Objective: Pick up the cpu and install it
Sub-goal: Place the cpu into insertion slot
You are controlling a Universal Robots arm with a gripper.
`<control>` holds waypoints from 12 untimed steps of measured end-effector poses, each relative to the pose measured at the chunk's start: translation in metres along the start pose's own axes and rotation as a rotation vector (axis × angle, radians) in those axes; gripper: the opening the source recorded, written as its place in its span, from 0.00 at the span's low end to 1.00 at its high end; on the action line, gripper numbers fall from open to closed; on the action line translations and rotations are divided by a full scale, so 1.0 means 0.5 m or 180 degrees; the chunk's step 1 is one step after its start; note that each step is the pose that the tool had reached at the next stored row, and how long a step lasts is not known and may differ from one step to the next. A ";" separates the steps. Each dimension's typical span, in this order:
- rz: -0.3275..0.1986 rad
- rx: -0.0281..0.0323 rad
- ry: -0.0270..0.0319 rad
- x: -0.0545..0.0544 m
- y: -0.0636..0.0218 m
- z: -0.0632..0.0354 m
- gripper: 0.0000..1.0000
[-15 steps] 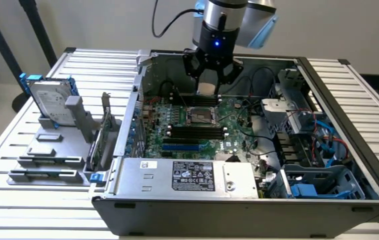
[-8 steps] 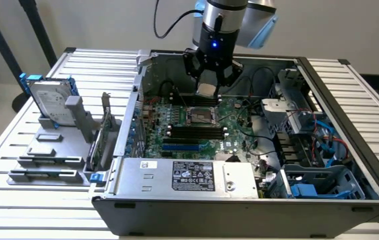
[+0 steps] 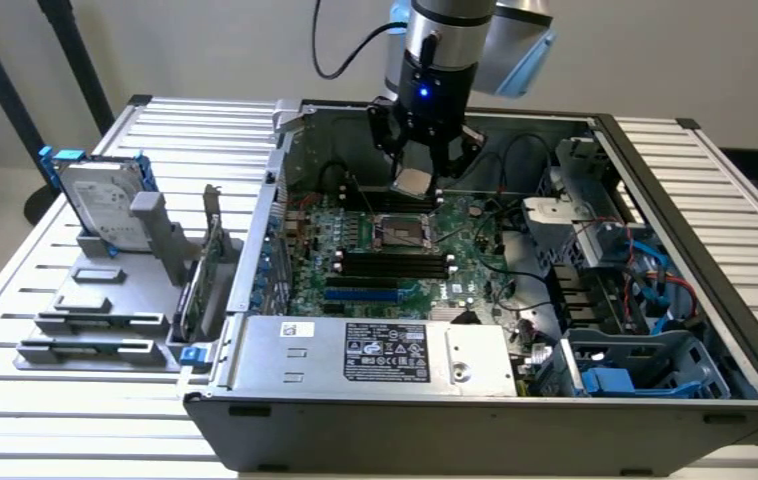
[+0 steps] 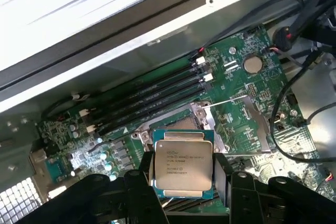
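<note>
**Exterior view.** The arm point(image 3: 449, 40) reaches down from above into an open computer case point(image 3: 699, 260) that lies on its side on the slatted table point(image 3: 32, 400). The hand point(image 3: 415, 180) pinches the cpu point(image 3: 413, 182) by two opposite edges. The chip hangs tilted in the air over the motherboard point(image 3: 473, 250), near the cpu socket point(image 3: 403, 232) and not touching it. On the exterior view's left, outside the case, a hard drive point(image 3: 99, 200) in a blue frame stands upright in a grey holder point(image 3: 152, 235). Lower grey holder blocks point(image 3: 92, 345) lie in front of it. A power supply point(image 3: 372, 355) with a printed label fills the near corner of the case.

**Wrist view.** The cpu point(image 4: 182, 167) sits between the hand's point(image 4: 182, 176) two black fingers point(image 4: 143, 182), which press on its sides. Its silver metal top with printed lettering faces the camera, and a thin green rim shows around it. Behind the chip lies the socket point(image 4: 176, 121), and its metal load plate point(image 4: 247, 124) is swung aside. Four black memory slots point(image 4: 152, 95) run side by side next to the socket, and a coin battery point(image 4: 253, 64) sits farther off on the green board.
</note>
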State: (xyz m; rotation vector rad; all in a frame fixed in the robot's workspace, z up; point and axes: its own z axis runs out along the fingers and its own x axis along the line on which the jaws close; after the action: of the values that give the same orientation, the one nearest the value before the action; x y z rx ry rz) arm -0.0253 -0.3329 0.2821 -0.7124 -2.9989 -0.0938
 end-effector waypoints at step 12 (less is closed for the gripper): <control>0.0679 -0.0045 -0.0028 -0.001 -0.001 0.019 0.55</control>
State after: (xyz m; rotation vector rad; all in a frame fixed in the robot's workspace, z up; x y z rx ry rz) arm -0.0253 -0.3330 0.2726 -1.0302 -2.9108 -0.1019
